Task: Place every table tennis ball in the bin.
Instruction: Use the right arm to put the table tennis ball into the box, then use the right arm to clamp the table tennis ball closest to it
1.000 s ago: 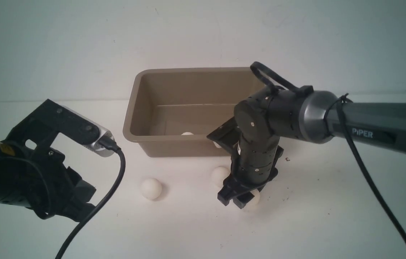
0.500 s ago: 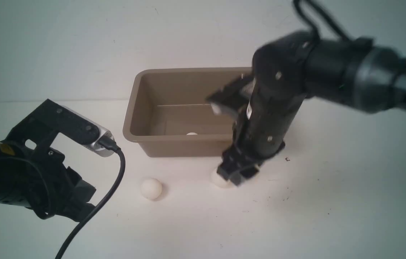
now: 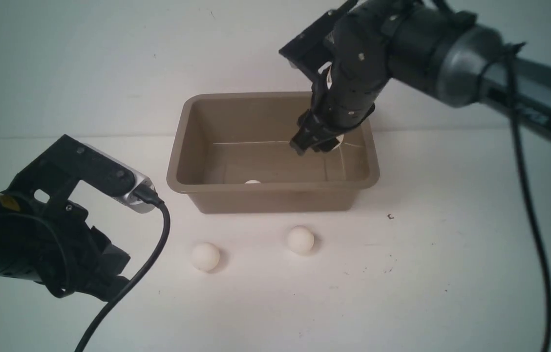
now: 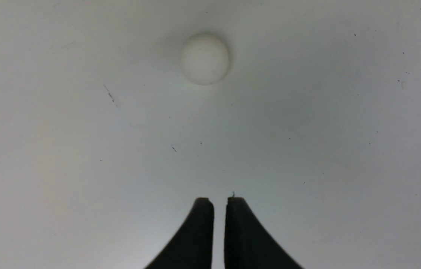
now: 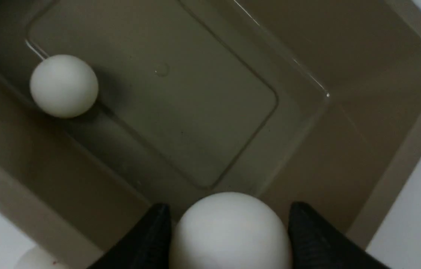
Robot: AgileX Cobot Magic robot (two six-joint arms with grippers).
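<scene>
right hand [image 5: 231, 209]: grips ball [image 5: 229, 235] | bin [image 5: 363, 56]: below, second ball [image 5: 64, 86] inside

Plain pale wall [image 3: 85, 58] behind a white tabletop [image 3: 451, 303], faintly speckled, perhaps with dirt; soft, even light.

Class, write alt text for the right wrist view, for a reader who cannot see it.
The right gripper holds a ball over the open bin. A second ball lies on the bin's floor, by a wall. Part of a third ball shows outside the bin.
</scene>
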